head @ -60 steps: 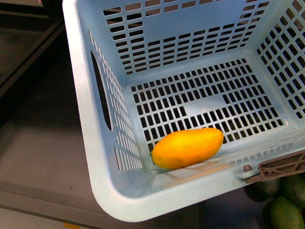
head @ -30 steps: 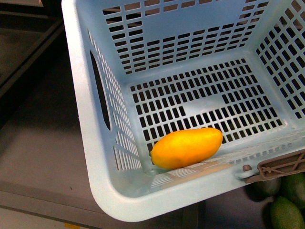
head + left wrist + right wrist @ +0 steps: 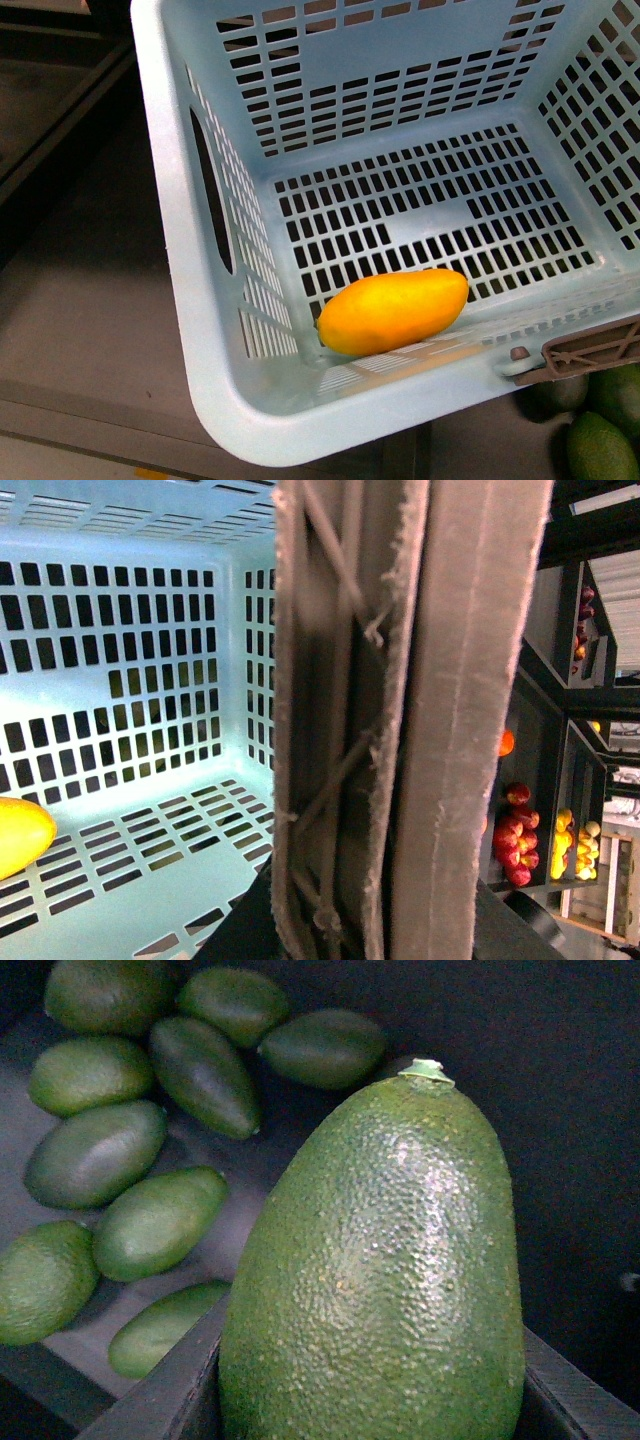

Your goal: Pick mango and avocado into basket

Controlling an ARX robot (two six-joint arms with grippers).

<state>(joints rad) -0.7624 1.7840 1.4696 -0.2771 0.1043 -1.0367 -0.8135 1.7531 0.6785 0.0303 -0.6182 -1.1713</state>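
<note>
Between the dark fingers (image 3: 165, 1395) of the right pincer (image 3: 372, 1410): the avocado (image 3: 375, 1260), gripped on both flanks, pincer closed onto the fruit. Held with the stem end away from the wrist, a small green nub at the far tip, skin pebbly and shiny. Beyond it, lying loose on a dark surface (image 3: 240, 1230): a heap of other avocados (image 3: 95, 1150), smoother-looking, apart from the gripped one.

At the left pincer (image 3: 400, 935): closed on a grey-brown ribbed handle (image 3: 410, 680) filling the middle of the wrist view, with dark pincer parts flush against both its sides at the base. Past the handle, the inside of the teal basket (image 3: 120, 610), walls and floor slotted, and the mango (image 3: 22, 838) lying on that floor, partly cut off by the picture's edge. Farther off, on the handle's other side: shelves with red fruit (image 3: 512, 830) and yellow fruit (image 3: 560, 835).

From the front, neither pincer in sight. Mango on its side on the basket floor, touching the near wall, close to the near left corner; nothing else in the basket. Brown ribbed piece (image 3: 590, 350) at the near right rim. Just past that corner, lower down, a few more green avocados (image 3: 600, 445). Left of the basket, a plain grey surface (image 3: 80, 320).
</note>
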